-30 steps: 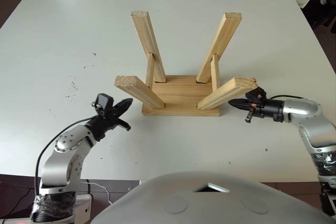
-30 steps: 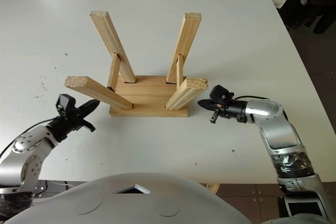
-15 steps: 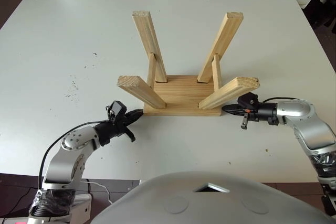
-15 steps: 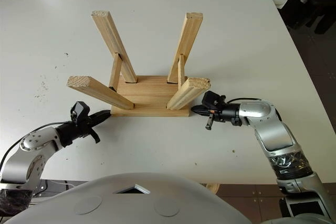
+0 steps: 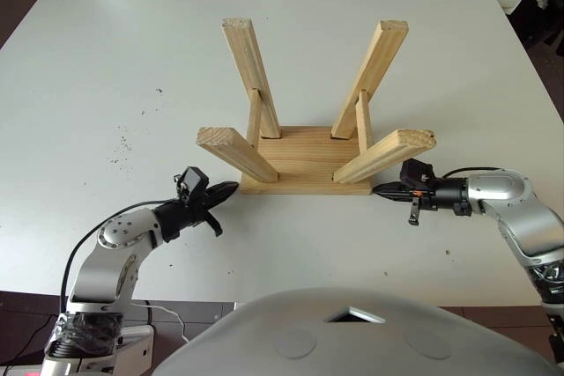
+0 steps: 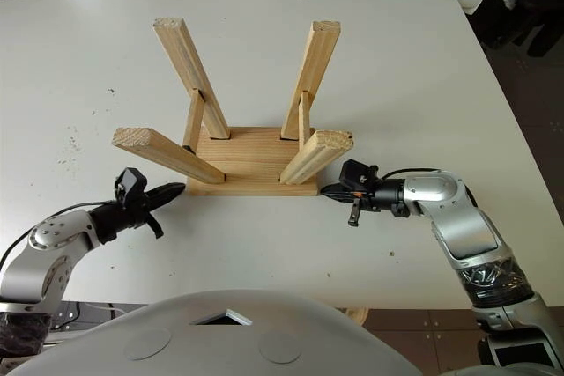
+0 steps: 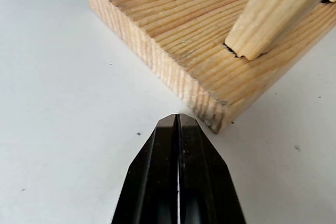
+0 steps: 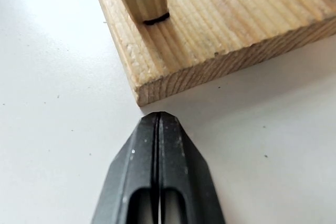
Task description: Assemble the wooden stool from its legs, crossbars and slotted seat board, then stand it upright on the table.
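Moved over last second: left gripper and right gripper, lowered to table level, closed in on near corners of seat board, at 7 and 5 o'clock of it. Fingers pressed together on both, nothing held, tips just short of wood. Stool unmoved at table centre, inverted, legs up. Assembly looks done; probably poised to flip upright.

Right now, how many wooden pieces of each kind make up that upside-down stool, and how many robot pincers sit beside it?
Legs: 4
Crossbars: 2
Seat board: 1
Grippers: 2, the left gripper and the right gripper, both shut
Total: 9
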Controlling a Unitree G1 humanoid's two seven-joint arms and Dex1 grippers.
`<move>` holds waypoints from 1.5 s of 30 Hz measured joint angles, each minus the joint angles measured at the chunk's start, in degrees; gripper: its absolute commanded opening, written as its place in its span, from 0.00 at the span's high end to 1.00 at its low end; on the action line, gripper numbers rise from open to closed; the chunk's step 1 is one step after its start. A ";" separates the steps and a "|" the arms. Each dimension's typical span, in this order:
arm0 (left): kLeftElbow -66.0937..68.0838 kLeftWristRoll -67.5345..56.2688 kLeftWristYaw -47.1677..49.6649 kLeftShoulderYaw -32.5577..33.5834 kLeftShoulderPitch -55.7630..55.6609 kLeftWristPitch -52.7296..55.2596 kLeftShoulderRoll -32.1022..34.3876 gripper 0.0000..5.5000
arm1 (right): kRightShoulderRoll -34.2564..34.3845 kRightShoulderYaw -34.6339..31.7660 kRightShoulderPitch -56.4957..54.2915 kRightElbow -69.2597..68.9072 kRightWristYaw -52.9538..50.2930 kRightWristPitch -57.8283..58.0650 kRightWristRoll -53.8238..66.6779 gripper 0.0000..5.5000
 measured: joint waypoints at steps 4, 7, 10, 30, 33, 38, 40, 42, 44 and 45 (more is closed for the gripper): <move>0.21 0.02 -0.23 0.25 -0.24 0.19 0.26 0.99 | 0.01 0.06 -1.10 1.58 -0.29 -0.69 -0.07 1.00; -0.04 0.05 -0.34 -0.58 -0.34 0.24 0.21 0.99 | 0.44 0.63 -2.29 2.15 -0.65 -0.68 -0.75 1.00; -0.20 0.07 -0.36 -2.48 -1.24 0.25 -0.58 0.99 | 1.78 2.03 -3.00 2.02 -0.77 -0.67 -0.82 1.00; -25.84 -14.36 1.45 13.07 13.34 8.93 1.12 0.99 | -5.51 -19.25 7.96 -19.01 2.75 15.32 22.38 1.00; -28.61 -18.65 2.37 16.71 14.26 10.18 1.50 0.99 | -6.58 -23.26 7.70 -21.60 2.36 19.81 28.43 1.00; -27.84 -19.61 3.62 16.95 10.25 11.44 2.46 0.99 | -6.09 -22.58 3.62 -20.42 -0.13 21.54 29.01 1.00; -26.22 -19.13 3.60 15.97 8.86 10.64 2.58 0.99 | -5.49 -20.65 2.00 -18.27 -0.14 20.57 28.10 1.00; -24.68 -17.60 3.41 14.29 8.01 9.65 2.64 0.99 | -4.95 -19.24 0.60 -16.47 -0.07 18.67 26.54 1.00; -23.05 -16.70 3.35 12.67 8.00 9.27 2.56 0.99 | -4.47 -18.56 0.01 -15.34 -0.15 17.32 25.89 1.00; -22.75 -16.06 3.34 12.28 8.06 8.96 2.47 0.99 | -4.29 -18.33 -0.04 -14.96 -0.17 16.75 25.85 1.00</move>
